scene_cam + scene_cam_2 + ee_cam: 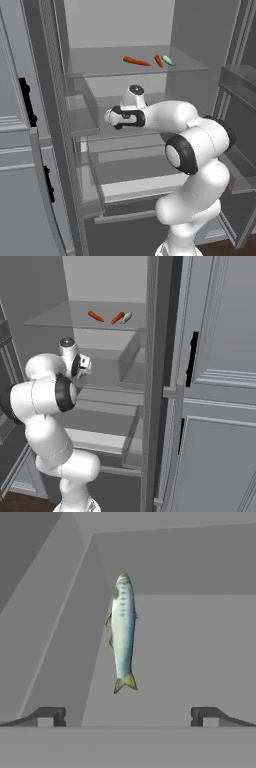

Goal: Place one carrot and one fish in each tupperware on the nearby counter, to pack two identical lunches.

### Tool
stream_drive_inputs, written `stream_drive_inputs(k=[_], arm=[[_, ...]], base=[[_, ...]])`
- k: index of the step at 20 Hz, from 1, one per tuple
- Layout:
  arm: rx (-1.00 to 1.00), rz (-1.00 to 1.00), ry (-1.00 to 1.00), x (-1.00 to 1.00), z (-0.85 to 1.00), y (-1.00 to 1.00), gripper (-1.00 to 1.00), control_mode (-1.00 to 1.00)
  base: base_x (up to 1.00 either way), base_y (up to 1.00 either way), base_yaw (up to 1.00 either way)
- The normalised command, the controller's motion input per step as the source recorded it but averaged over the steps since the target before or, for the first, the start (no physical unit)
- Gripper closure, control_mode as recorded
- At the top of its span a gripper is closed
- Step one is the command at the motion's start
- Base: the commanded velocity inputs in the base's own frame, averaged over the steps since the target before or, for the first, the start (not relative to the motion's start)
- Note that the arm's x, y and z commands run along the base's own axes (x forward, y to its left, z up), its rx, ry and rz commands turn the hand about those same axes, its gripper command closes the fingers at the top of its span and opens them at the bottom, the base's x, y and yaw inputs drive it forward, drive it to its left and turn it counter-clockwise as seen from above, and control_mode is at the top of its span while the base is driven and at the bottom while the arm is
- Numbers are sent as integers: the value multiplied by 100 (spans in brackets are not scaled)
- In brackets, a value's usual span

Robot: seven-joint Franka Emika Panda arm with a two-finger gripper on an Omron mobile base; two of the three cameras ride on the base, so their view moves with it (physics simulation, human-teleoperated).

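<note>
Fish (123, 632) lies flat on a grey fridge shelf (190, 652), ahead of the gripper (128, 716), w/ jaws wide apart, nothing held. Upper shelf (100, 62) holds 2 carrots (136, 61) (158, 61) & a 2nd fish (168, 60) touching one carrot.

Shelf (200, 652) around fish (123, 632) seemingly free.

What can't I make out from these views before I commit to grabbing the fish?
- Fish: the hand view doesn't settle which shelf it lies on; the arm's hand blocks that spot in the left base view.
- Gripper: open; its gap to the fish can't be judged.
- Small fish beside the two carrots on the upper shelf: too small in both base views for detail.
- Tupperware and counter: outside every frame.
</note>
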Motion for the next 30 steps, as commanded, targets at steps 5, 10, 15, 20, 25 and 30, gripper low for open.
stream_drive_inputs(k=[5,10,15,20,25,30], arm=[[-2,-3,2,56,-29,19,-100,-100],[-3,-3,1,55,-34,6,-100,-100],[-4,-3,4,53,-45,7,100,-100],[-4,0,8,40,-55,17,100,-100],[-1,-8,5,-28,-33,-25,100,-100],[0,-19,-14,-98,0,-94,100,-100]], base=[[0,0,0],[0,0,0],[0,0,0],[0,0,0],[0,0,0],[0,0,0]])
